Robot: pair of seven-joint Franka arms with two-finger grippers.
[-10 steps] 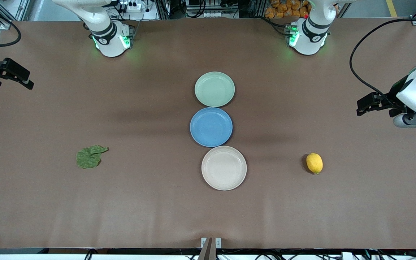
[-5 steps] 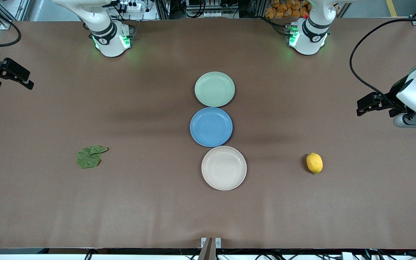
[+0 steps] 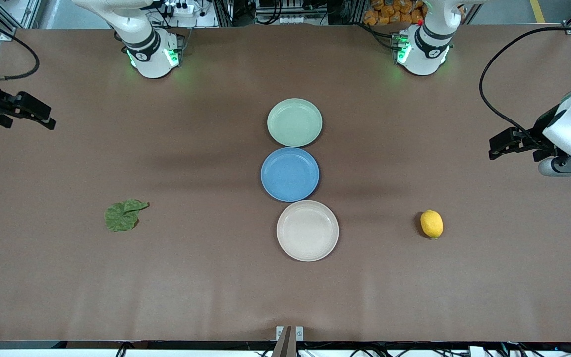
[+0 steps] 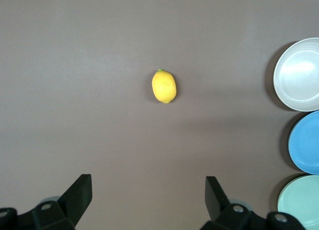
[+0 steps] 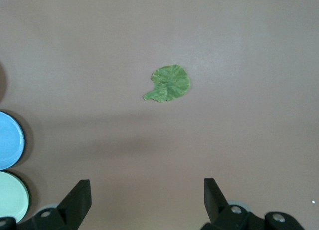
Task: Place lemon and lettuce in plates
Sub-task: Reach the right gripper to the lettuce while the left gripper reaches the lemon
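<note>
The yellow lemon (image 3: pixel 431 224) lies on the brown table toward the left arm's end; it also shows in the left wrist view (image 4: pixel 164 86). The dark green lettuce leaf (image 3: pixel 123 215) lies toward the right arm's end and shows in the right wrist view (image 5: pixel 169 83). The mint green plate (image 3: pixel 294 122) and the beige plate (image 3: pixel 307 230) sit mid-table, both empty. My left gripper (image 3: pixel 493 148) is open and empty, high over the table's end, apart from the lemon. My right gripper (image 3: pixel 42 116) is open and empty, high over the other end, apart from the lettuce.
A blue plate (image 3: pixel 289 174) sits between the mint and beige plates, touching both in a row. The arm bases (image 3: pixel 152 54) stand at the table's edge farthest from the front camera. Bare brown table lies around the lemon and the lettuce.
My right gripper has shifted a little toward the table's middle. My left gripper has barely moved. The lemon, lettuce and plates have not moved.
</note>
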